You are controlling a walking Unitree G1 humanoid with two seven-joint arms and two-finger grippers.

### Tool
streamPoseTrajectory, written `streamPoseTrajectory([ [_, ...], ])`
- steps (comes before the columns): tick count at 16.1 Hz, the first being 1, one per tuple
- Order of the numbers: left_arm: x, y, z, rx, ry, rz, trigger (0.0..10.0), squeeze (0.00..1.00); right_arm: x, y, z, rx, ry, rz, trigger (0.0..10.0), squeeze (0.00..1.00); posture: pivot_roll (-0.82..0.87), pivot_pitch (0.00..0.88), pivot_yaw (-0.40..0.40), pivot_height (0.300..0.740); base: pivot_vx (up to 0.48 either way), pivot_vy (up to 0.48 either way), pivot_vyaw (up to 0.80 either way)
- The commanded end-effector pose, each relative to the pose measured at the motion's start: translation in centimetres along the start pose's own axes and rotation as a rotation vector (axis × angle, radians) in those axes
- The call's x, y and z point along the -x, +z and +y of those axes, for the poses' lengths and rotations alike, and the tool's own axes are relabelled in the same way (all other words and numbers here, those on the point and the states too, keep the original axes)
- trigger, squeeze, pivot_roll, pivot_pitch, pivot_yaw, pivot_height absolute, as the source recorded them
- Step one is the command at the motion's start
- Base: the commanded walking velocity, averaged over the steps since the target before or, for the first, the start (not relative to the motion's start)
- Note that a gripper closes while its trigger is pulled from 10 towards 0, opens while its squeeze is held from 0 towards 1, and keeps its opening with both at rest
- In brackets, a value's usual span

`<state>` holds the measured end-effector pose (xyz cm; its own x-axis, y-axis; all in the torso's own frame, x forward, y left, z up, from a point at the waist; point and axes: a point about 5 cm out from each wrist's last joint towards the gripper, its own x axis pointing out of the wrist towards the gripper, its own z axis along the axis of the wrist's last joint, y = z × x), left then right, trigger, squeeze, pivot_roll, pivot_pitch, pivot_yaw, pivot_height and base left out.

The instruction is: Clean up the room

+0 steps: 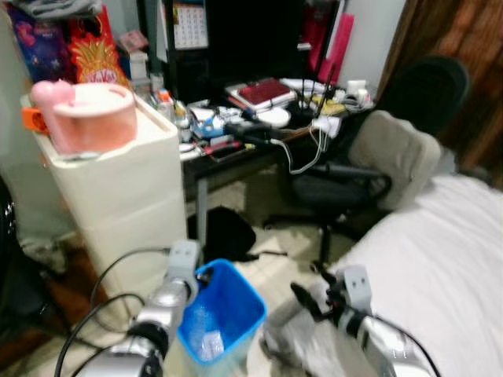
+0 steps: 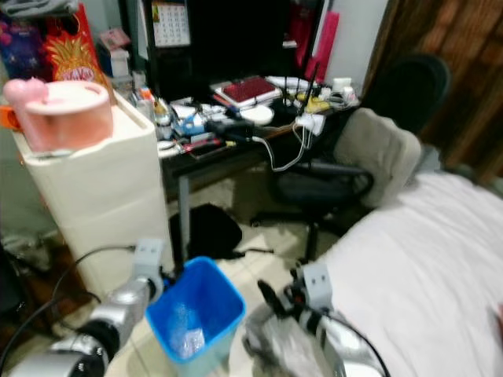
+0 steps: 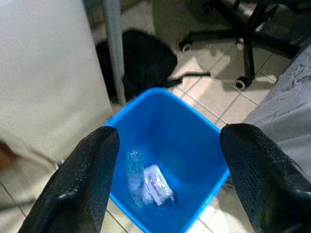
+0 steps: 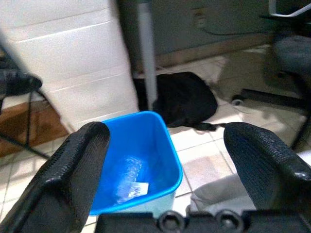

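We see the blue bin (image 1: 222, 314) on the tiled floor (image 3: 214, 92) at six o'clock in the head view, clear plastic scraps (image 3: 146, 182) lying at its bottom. Our left gripper (image 3: 165, 170) hovers over its rim, fingers spread wide, holding nothing. At five o'clock our right gripper (image 4: 163, 160) gapes equally empty beside the white bed (image 1: 440, 267).

- This is a lived-in bedroom that doubles as a study: a bed (image 1: 440, 259) in white sheets runs along the right.
- A cluttered desk (image 1: 259, 137) holds books and cables, an office chair (image 1: 377, 169) drawn up beside it.
- A calendar (image 1: 190, 23) hangs behind, a white cabinet (image 1: 110, 204) stands on tiled floor (image 3: 214, 92).
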<state>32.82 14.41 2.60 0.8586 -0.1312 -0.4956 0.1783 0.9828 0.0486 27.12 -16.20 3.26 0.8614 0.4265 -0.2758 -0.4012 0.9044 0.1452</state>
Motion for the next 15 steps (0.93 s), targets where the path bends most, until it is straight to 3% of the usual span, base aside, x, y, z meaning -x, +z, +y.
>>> streamPoseTrajectory([
  [1, 0.2, 0.3, -0.9, -0.061, -0.053, -0.088, 10.0, 0.00, 0.1, 0.9, -0.7, 0.011, -0.037, -0.041, 10.0, 0.00, 0.06, 0.031, -0.072, 0.740, 0.000, 0.000, 0.00],
  [3, 2.2, 2.7, -1.9, -0.145, -0.116, -0.418, 10.0, 0.00, 0.7, 2.2, -1.6, 0.035, -0.152, -0.137, 10.0, 0.00, 0.08, 0.021, -0.069, 0.740, 0.000, 0.000, 0.00],
  [4, 4.3, 4.0, -2.9, -0.073, -0.217, -0.556, 10.0, 0.00, 1.3, 3.4, -2.1, 0.063, -0.245, -0.227, 10.0, 0.00, 0.09, 0.012, -0.068, 0.740, 0.000, 0.000, 0.00],
  [5, 7.0, 4.4, -3.4, -0.142, -0.239, -0.633, 10.0, 0.00, 3.2, 4.5, -2.6, 0.073, -0.376, -0.322, 10.0, 0.00, 0.11, 0.000, -0.074, 0.740, 0.000, 0.000, 0.00],
  [7, 7.0, 4.1, -3.0, -0.149, -0.216, -0.626, 10.0, 0.00, 3.5, 4.0, -2.5, 0.087, -0.374, -0.308, 10.0, 0.00, 0.11, 0.000, -0.077, 0.740, 0.000, 0.000, 0.00],
  [9, 6.8, 4.0, -2.7, -0.180, -0.162, -0.600, 10.0, 0.00, 2.6, 3.4, -2.4, 0.101, -0.353, -0.260, 10.0, 0.00, 0.10, 0.000, -0.082, 0.740, 0.000, 0.000, -0.78],
  [12, 6.6, 4.2, -2.7, -0.144, -0.140, -0.568, 10.0, 0.00, 2.0, 3.5, -2.2, 0.111, -0.322, -0.239, 10.0, 0.00, 0.09, 0.000, -0.076, 0.740, 0.000, 0.000, -0.77],
  [13, 6.2, 3.7, -1.5, -0.096, -0.108, -0.533, 10.0, 0.00, 1.9, 3.6, -2.4, 0.111, -0.322, -0.235, 10.0, 0.00, 0.08, 0.000, -0.075, 0.740, 0.000, 0.000, -0.77],
  [15, 6.1, 3.6, -0.8, -0.079, -0.097, -0.525, 10.0, 0.00, 1.9, 3.6, -2.5, 0.106, -0.326, -0.232, 10.0, 0.00, 0.08, 0.000, -0.077, 0.740, 0.000, -0.240, -0.77],
])
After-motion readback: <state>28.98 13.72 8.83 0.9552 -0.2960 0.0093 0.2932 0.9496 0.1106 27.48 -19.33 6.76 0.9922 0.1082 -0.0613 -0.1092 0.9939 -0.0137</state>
